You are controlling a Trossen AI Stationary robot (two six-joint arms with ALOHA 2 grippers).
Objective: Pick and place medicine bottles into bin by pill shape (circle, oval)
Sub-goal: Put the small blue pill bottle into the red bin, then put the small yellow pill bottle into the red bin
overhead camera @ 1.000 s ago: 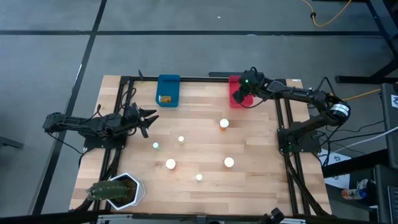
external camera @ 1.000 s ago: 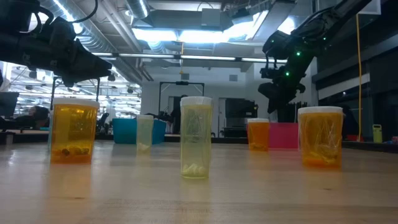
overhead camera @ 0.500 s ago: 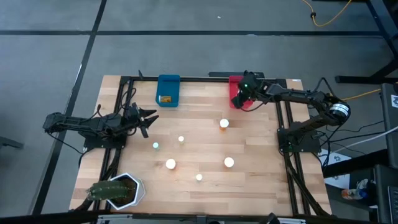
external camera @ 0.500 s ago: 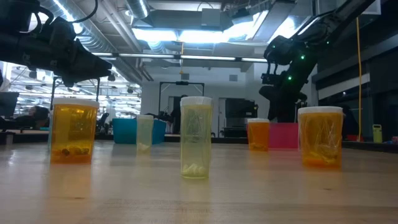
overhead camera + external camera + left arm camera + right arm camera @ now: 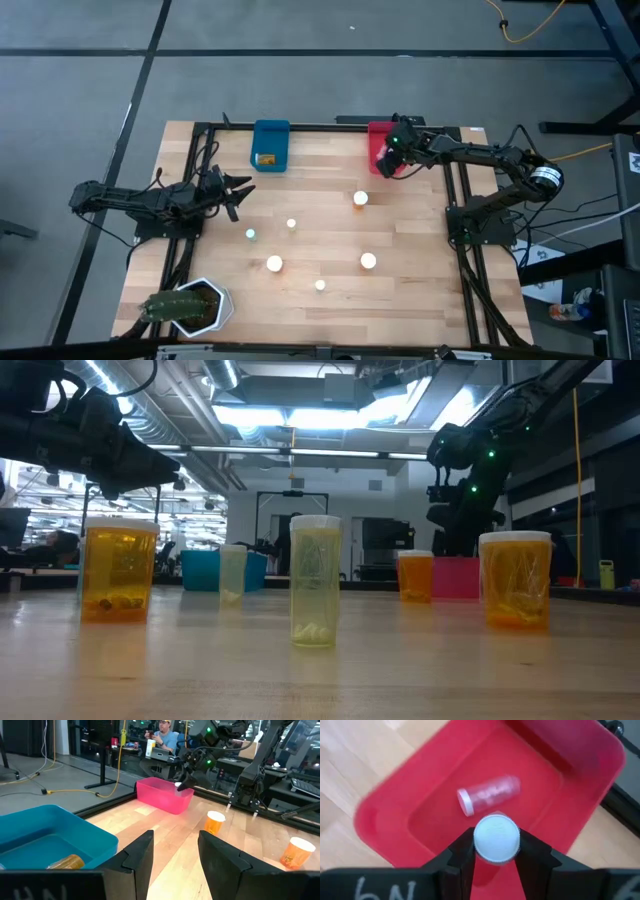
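Overhead: right tool pinching white-capped bottle above red bin; left tool spread over wood table.

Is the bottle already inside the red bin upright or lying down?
Lying down: the bottle rests on its side in the red bin.
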